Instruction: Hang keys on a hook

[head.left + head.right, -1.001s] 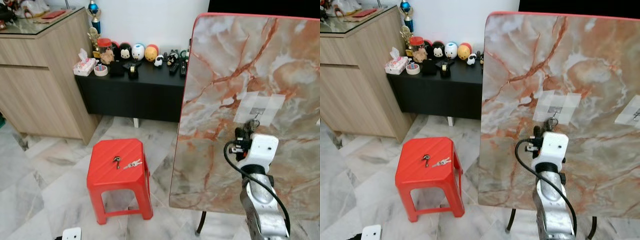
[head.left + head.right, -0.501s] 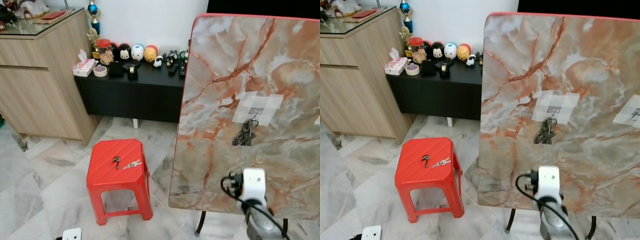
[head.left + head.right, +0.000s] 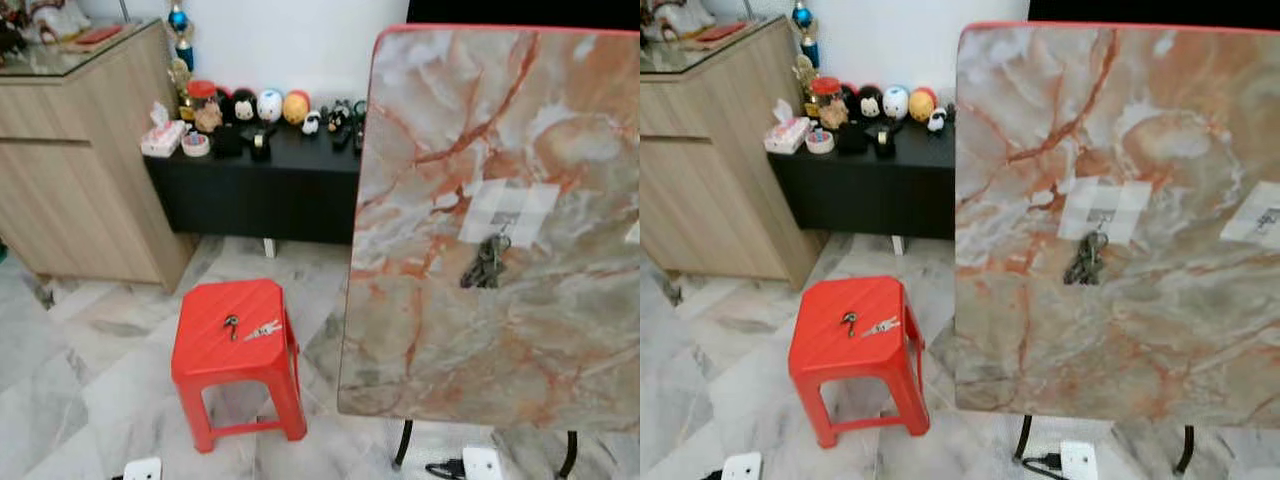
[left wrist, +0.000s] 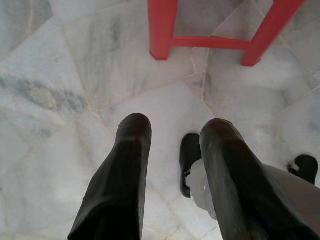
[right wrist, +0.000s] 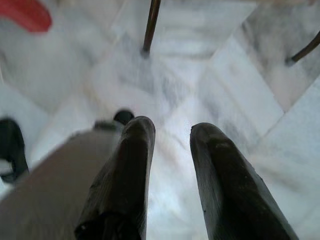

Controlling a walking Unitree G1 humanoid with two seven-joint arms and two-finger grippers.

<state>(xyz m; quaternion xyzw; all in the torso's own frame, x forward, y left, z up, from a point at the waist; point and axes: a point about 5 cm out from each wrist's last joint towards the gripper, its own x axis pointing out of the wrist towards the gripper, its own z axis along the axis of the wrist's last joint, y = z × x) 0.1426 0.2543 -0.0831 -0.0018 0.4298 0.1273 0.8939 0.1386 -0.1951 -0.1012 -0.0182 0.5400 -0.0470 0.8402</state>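
Note:
A bunch of dark keys (image 3: 485, 262) hangs from a small hook (image 3: 506, 222) on a white tape patch, on the upright marble-patterned board (image 3: 430, 350). A second set of keys (image 3: 262, 329) and a small dark key (image 3: 232, 322) lie on top of the red stool (image 3: 205, 355). My right gripper (image 5: 172, 132) hangs low over the floor by the board's legs, open, with nothing between its fingers. My left gripper (image 4: 172, 145) also points at the marble floor near the stool's legs, open and holding nothing.
A black low cabinet (image 3: 260, 190) with toy figures stands at the back, a wooden sideboard (image 3: 70, 170) at the left. A second taped hook (image 3: 1262, 215) sits at the board's right edge. The board rests on thin dark legs (image 3: 403, 445).
The right arm has dropped from the hook down to the floor level, leaving the keys hanging on the board. The camera has shifted slightly.

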